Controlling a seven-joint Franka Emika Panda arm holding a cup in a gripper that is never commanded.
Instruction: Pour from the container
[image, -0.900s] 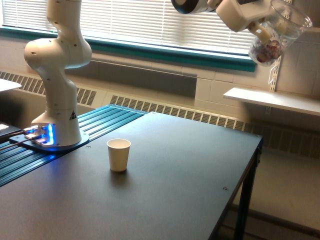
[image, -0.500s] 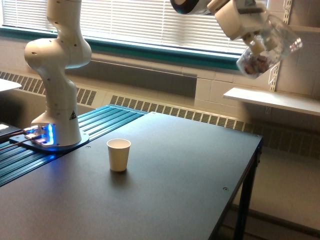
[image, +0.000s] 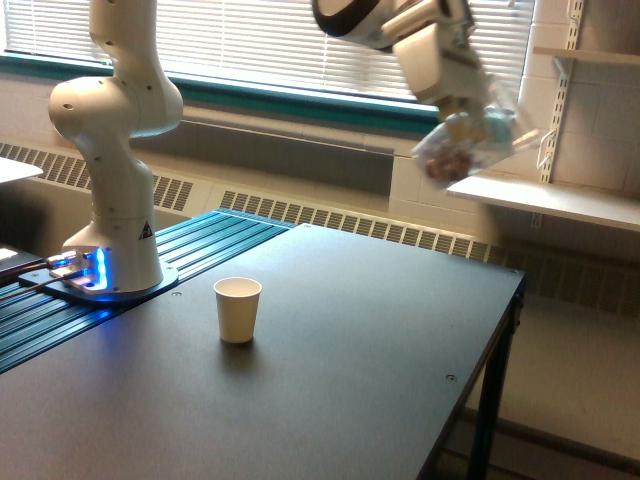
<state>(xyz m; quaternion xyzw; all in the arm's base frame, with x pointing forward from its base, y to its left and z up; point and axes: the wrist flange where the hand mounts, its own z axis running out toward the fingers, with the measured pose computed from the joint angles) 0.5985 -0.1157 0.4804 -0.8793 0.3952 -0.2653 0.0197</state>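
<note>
Daylight is admitted through the window blinds (image: 250, 45). The clear cup (image: 468, 145) is smeared by blur. A blue glow is seen at the arm base (image: 95, 268).

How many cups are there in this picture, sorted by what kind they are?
Clear plastic cup, held up in the air by the gripper: 1
White paper cup, standing on the black table: 1
Total: 2 cups
</note>
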